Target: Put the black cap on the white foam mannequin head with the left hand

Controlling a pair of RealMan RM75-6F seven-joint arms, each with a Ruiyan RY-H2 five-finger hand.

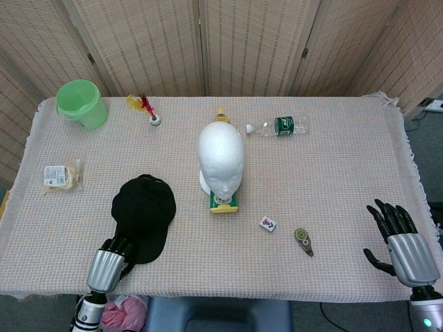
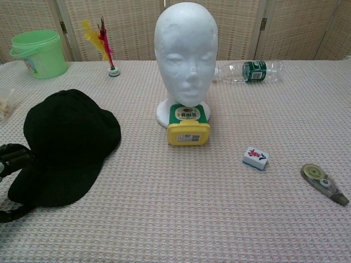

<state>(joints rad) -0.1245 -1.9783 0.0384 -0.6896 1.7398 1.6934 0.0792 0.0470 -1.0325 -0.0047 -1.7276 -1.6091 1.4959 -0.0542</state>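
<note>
Head view: left robot hand (image 1: 108, 266) meets black cap's (image 1: 144, 216) brim; grip unclear.

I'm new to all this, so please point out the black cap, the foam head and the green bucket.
black cap (image 2: 68, 139), chest view, on its crown.
white foam mannequin head (image 2: 186, 52), chest view, on the face.
green bucket (image 1: 82, 104), head view, on its rim.
</note>
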